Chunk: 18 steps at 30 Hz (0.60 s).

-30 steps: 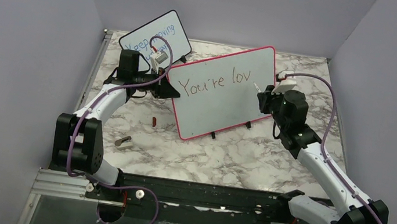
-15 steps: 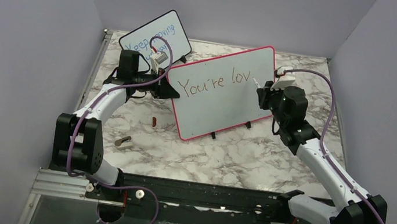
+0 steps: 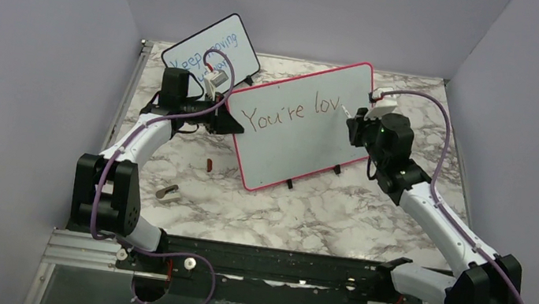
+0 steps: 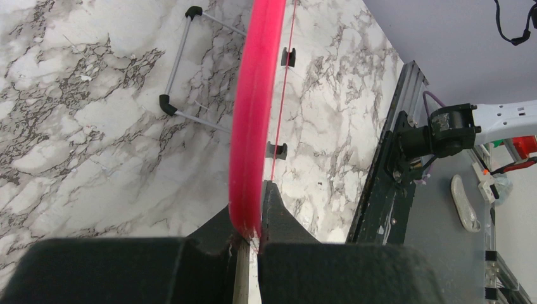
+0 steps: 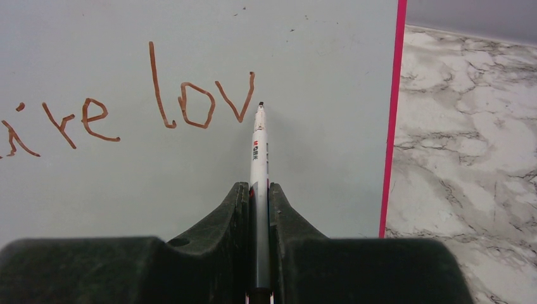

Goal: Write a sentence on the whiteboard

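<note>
My left jaws pinch the whiteboard (image 3: 290,151), right jaws squeeze a pen (image 5: 259,145); small board (image 3: 221,46) sits upper left.

Plain lavender walls (image 3: 26,46) enclose a white marble-patterned tabletop (image 3: 321,215).

We lose the white marker pen's (image 5: 259,142) rear end between the right gripper's (image 5: 258,187) black fingers (image 5: 231,212); left of them, the brownish-red handwritten sentence (image 5: 183,107) is cut off.
</note>
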Motion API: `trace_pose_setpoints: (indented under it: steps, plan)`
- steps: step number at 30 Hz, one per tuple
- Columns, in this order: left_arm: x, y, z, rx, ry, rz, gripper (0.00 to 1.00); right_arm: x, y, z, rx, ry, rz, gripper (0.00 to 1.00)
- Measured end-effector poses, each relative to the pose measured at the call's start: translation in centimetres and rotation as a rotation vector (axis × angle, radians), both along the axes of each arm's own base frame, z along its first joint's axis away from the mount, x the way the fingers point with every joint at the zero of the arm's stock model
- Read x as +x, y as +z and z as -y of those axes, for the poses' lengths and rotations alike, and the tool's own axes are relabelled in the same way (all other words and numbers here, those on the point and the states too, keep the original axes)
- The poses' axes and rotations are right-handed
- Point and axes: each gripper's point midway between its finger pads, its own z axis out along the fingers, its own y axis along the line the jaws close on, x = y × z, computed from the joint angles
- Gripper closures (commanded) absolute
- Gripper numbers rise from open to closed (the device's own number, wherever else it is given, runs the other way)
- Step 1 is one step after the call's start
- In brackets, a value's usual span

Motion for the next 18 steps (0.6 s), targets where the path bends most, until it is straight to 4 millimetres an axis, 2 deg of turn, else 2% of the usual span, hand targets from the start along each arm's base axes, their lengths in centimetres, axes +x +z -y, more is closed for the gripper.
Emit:
trace_pose_setpoints:
  steps: [11,18]
  plan:
    - [-0.01,0.01,0.0,0.0,0.0,0.0,1.0,0.52,0.41,-0.21,0.006,-0.001,0.014,0.99]
    - [0.0,0.01,0.0,0.0,0.0,0.0,1.0,0.7,-0.18,-0.29,0.0,-0.001,0.0,0.99]
